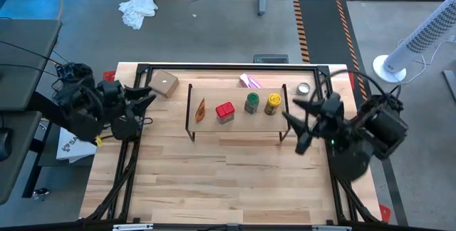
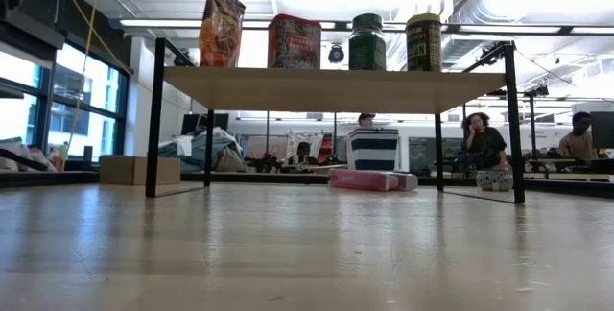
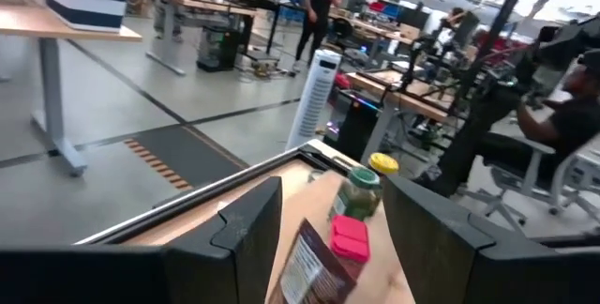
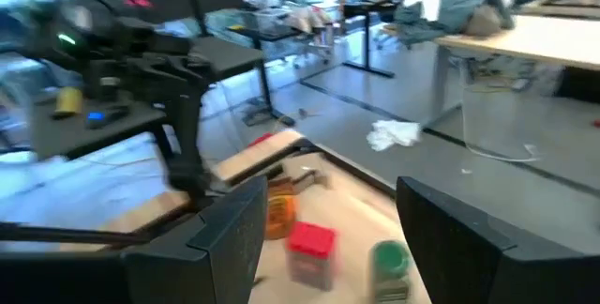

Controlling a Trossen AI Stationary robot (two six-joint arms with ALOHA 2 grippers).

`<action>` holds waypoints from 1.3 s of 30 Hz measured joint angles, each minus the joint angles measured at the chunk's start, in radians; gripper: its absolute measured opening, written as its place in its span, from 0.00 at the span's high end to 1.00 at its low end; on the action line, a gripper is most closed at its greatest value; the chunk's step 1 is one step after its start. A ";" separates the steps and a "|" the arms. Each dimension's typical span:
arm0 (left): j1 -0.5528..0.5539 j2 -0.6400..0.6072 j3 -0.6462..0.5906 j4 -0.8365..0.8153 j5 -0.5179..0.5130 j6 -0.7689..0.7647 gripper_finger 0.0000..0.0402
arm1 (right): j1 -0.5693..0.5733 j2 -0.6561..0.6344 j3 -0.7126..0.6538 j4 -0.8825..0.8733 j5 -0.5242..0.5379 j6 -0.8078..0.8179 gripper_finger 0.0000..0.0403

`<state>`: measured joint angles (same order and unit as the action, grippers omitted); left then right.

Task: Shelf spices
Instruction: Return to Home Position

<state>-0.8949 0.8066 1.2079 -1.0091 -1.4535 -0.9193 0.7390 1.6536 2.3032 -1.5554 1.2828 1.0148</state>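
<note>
The shelf [image 1: 235, 120] stands across the middle of the table on its black end legs. Its light plank [image 2: 331, 88] carries the spices upright in a row: orange-brown packet [image 1: 201, 110], red boxy container [image 1: 225, 112], green-lidded jar [image 1: 252, 103] and yellow jar [image 1: 273, 103]. My left gripper [image 1: 147, 95] hovers open off the shelf's left end, pointing level along the row [image 3: 349, 238]. My right gripper [image 1: 293, 113] hovers open off the shelf's right end, facing the red container [image 4: 309, 248]. Neither has anything between its fingers.
Behind the shelf lie a tan cardboard box [image 1: 164, 83], a pink-purple packet [image 1: 250, 81] and a small silver tin [image 1: 304, 88]. A black frame [image 1: 228, 67] runs along the table's edges. Bare wood [image 1: 228, 181] spreads in front of the shelf. People sit in the room beyond [image 2: 484, 143].
</note>
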 joint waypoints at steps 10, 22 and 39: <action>-0.170 0.018 0.000 -0.404 -0.040 -0.385 0.65 | 0.074 -0.012 -0.176 -0.014 -0.016 0.290 0.68; -0.289 0.029 -0.001 -0.503 -0.119 -0.599 1.00 | 0.125 -0.147 -0.411 -0.015 -0.011 0.511 0.99; -0.049 0.293 -0.001 0.684 0.278 0.236 1.00 | 0.142 -0.454 -0.668 0.327 -0.150 0.052 1.00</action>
<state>-0.9443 1.0999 1.2068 -0.3251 -1.1760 -0.6835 0.8807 1.1995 1.6347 -1.2282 1.1327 1.0670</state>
